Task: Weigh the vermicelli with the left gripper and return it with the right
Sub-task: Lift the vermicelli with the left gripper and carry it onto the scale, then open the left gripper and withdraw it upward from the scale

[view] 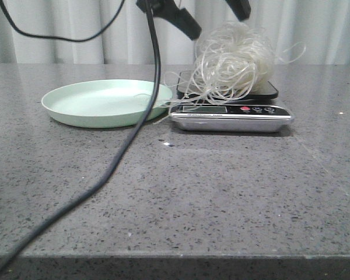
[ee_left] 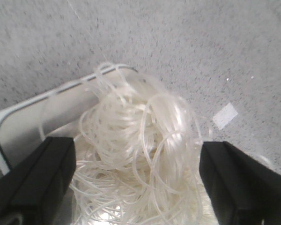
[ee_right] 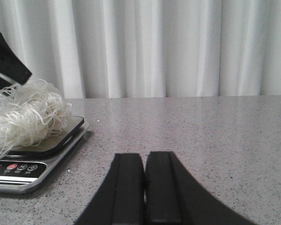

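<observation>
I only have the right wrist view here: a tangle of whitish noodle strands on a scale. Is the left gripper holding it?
Observer: No. The left gripper is open, fingers either side of the whitish vermicelli tangle.
Operator: What's beside the scale?
Observer: A pale green round plate, to the left of the silver digital scale.
Operator: Anything on it?
Observer: Only stray strands trailing over its rim.
</observation>
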Controlling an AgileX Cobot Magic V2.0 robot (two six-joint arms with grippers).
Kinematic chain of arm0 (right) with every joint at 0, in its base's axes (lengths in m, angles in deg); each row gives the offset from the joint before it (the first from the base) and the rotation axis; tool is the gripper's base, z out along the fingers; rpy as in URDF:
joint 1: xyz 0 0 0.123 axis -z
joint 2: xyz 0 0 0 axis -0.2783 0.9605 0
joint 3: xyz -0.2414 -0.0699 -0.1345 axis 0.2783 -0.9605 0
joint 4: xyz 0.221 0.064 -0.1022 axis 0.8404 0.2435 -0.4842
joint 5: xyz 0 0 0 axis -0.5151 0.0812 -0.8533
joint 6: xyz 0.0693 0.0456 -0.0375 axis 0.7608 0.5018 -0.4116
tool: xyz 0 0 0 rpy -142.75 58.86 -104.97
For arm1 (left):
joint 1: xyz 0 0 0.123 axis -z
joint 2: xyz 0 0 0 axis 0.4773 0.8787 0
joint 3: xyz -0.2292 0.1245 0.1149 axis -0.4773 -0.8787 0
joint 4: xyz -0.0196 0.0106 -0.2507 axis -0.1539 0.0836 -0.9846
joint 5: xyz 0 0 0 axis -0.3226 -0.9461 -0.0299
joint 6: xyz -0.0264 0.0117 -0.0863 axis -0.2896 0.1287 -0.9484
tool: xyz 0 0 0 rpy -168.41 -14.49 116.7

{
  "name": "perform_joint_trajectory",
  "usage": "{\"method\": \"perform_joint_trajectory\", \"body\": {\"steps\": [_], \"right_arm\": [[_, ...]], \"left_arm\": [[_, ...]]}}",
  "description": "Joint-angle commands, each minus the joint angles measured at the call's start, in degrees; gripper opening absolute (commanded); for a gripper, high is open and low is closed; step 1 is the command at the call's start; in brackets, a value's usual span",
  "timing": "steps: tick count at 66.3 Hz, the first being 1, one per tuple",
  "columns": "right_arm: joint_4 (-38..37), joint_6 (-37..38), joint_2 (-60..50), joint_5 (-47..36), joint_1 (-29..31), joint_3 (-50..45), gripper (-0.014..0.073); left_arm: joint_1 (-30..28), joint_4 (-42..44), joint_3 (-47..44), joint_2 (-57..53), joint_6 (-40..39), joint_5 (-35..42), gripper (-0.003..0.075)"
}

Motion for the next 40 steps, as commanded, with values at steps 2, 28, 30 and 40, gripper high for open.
{"method": "perform_joint_trajectory", "body": {"steps": [2,28,30,40], "right_arm": [[0.0,-0.4,-0.8,-4.7,0.1,0.4,0.0164],[0.0,-0.4,-0.8,-4.7,0.1,0.4,0.0164],[0.0,-0.4,-0.8,-4.7,0.1,0.4,0.0164],[0.0,-0.4,-0.8,-4.7,0.1,0.4,0.0164]], "left_arm": [[-0.9,-2.2,4.3,-7.1,1.4,-0.8,0.0596],[-7.3,5.1,-3.6,-23.4,6.5,-5.3,0.0596],[-8.0,5.1,-5.5,-25.2,7.3,-5.0,0.0596],[-10.9,5.1,-19.4,-37.0,10.3,0.2,0.0596]]}}
